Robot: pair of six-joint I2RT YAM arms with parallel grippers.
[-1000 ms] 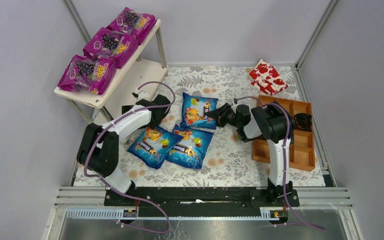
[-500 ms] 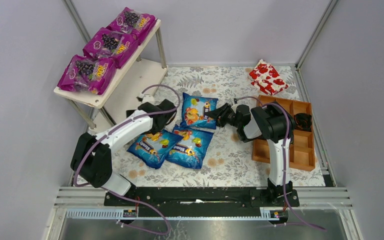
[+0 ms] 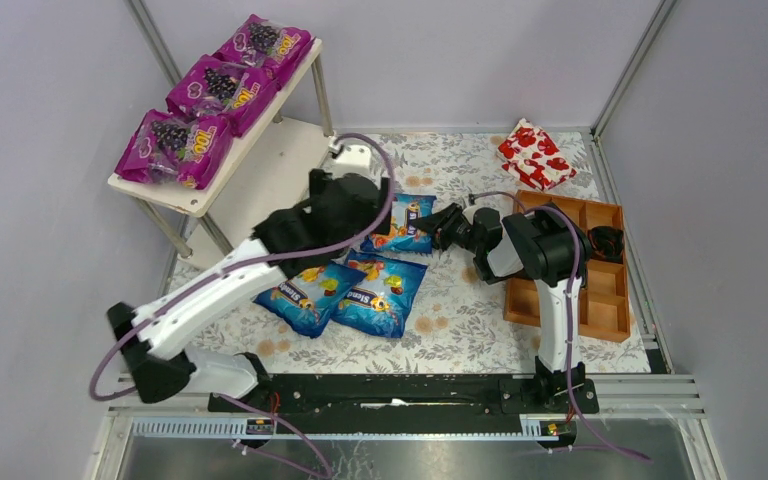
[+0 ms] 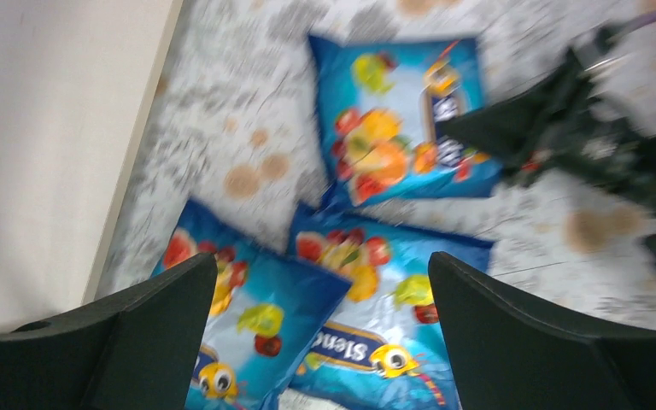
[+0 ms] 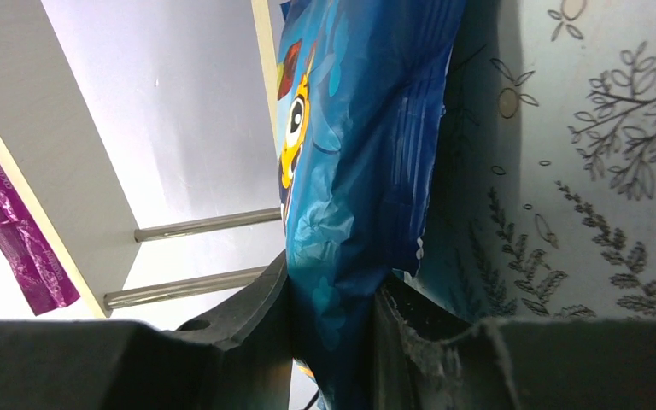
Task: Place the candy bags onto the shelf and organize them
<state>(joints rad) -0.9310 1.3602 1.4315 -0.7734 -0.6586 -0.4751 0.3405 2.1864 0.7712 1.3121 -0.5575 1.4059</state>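
Three purple candy bags [image 3: 173, 145] [image 3: 222, 90] [image 3: 263, 42] lie in a row on the top board of the shelf [image 3: 198, 203]. Three blue candy bags lie on the floral mat. My right gripper [image 3: 438, 228] is shut on the right edge of the far blue bag [image 3: 407, 228]; the right wrist view shows that bag [image 5: 367, 128] pinched in the gripper [image 5: 333, 316]. My left gripper [image 3: 355, 205] hovers open and empty above the blue bags and partly hides the far one. The left wrist view shows it [image 4: 323, 282] open over the two near bags [image 4: 239, 316] [image 4: 384, 299].
A red-and-white package [image 3: 535, 155] lies at the back right. A brown compartment tray [image 3: 600, 270] lies partly under my right arm. The shelf's lower board [image 3: 270, 160] is bare. Metal frame posts and walls close in the mat.
My left arm has stretched out and risen, swinging its gripper from beside the shelf to above the far blue bag. The right gripper has kept its hold and barely moved.
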